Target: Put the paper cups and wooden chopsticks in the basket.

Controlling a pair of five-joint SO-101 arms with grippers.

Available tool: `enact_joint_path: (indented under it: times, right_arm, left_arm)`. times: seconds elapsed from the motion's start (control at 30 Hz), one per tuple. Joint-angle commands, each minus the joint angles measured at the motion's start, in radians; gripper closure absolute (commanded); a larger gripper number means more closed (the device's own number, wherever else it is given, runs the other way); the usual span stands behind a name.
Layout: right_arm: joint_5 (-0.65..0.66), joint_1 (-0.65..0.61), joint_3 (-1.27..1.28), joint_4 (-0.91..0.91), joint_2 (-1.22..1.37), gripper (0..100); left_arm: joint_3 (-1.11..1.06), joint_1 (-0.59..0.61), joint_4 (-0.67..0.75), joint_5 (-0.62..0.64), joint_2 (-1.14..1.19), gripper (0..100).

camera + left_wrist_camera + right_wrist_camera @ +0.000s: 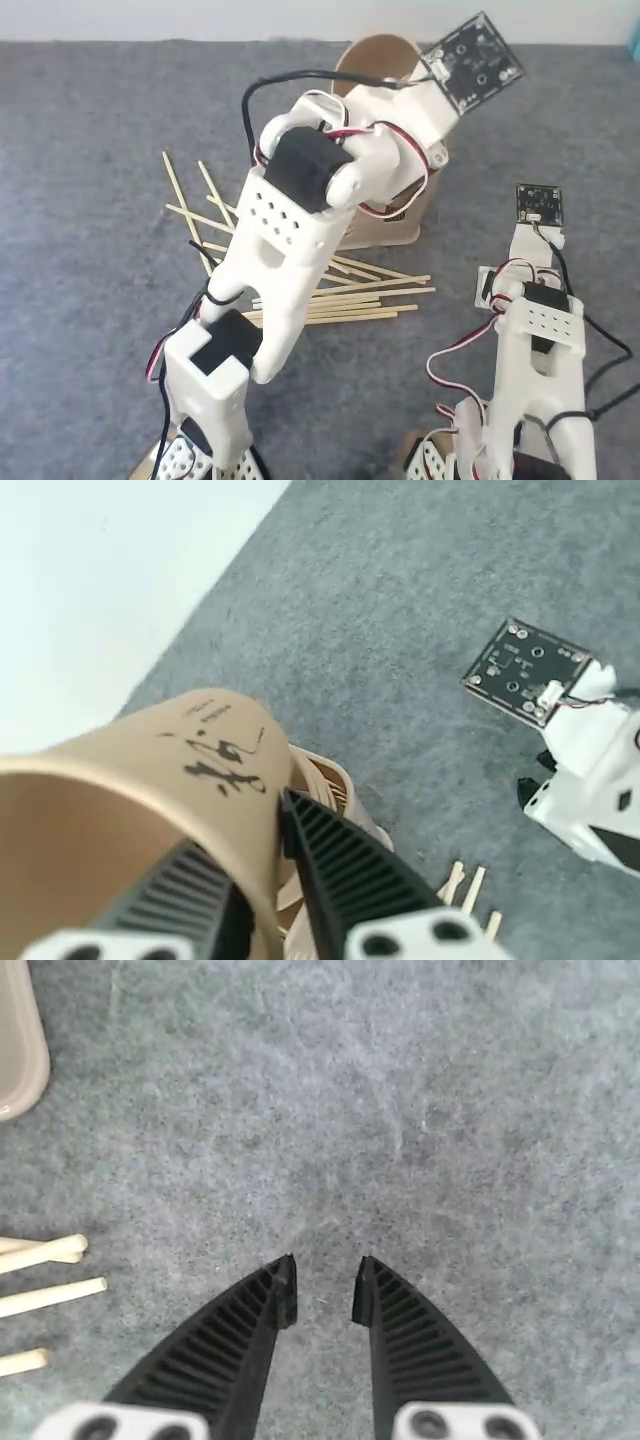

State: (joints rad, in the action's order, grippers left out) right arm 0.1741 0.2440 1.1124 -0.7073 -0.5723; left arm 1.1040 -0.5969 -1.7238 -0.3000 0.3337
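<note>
— Arms, from the high view: how do they sit?

— The left arm (290, 230) lies stretched from the near edge across to the basket (400, 225), with its wrist bent above it. The right arm (540, 340) is folded short off to the side, its wrist facing down at the grey carpet (90, 350).

— And the task's things there?

— A paper cup (372, 58) shows at the basket's far side, mouth turned up. The chopsticks (345, 300) lie on the carpet at the basket's near side, partly under the left arm. Most run crosswise in a loose bundle, and a few fan out at an angle.

— Left wrist view?

— The left gripper (250, 840) is clamped on the cup's rim, one finger inside and the other finger (340, 870) outside the wall. The cup's long axis runs away from the wrist, mouth toward the camera. There are dark brush-like marks on its side, which I can't read. The basket is just beneath it, but I can't tell whether they touch. Farther off is the right arm's circuit board (525, 670).

— Right wrist view?

— The right gripper (325, 1290) hangs over the carpet, jaws parted by a narrow gap with nothing between them. Chopstick ends lie off to one side, near a corner of the basket.
</note>
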Motion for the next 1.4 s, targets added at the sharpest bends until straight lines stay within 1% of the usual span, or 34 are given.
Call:
enact_joint_path:
  times: [0.0,0.23,0.53,0.93,1.0,1.2,1.37]
  right_arm:
    - [0.011,-0.002,-0.006,0.016,0.001,89.4]
    - [0.011,-0.002,-0.006,0.016,0.001,89.4]
    - [0.011,-0.005,-0.006,0.016,0.001,89.4]
    - [0.011,-0.005,-0.008,0.018,0.001,89.4]
    - [0.011,-0.007,-0.008,0.018,0.001,89.4]
    - [0.011,-0.007,-0.008,0.018,0.001,89.4]
    - [0.011,-0.007,-0.008,0.018,0.001,89.4]
  left_arm:
    - [-0.005,0.002,-0.032,-0.046,-0.032,99]
    - [-0.088,0.043,-0.032,-0.121,-0.032,99]
    - [-0.097,0.083,-0.034,-0.155,-0.034,99]
    - [-0.15,0.032,-0.034,-0.153,-0.052,98]
    - [-0.153,0.032,-0.034,-0.152,-0.087,96]
    - [-0.159,0.038,-0.034,-0.115,-0.213,83]
    - [-0.202,0.04,-0.031,-0.115,-0.264,81]
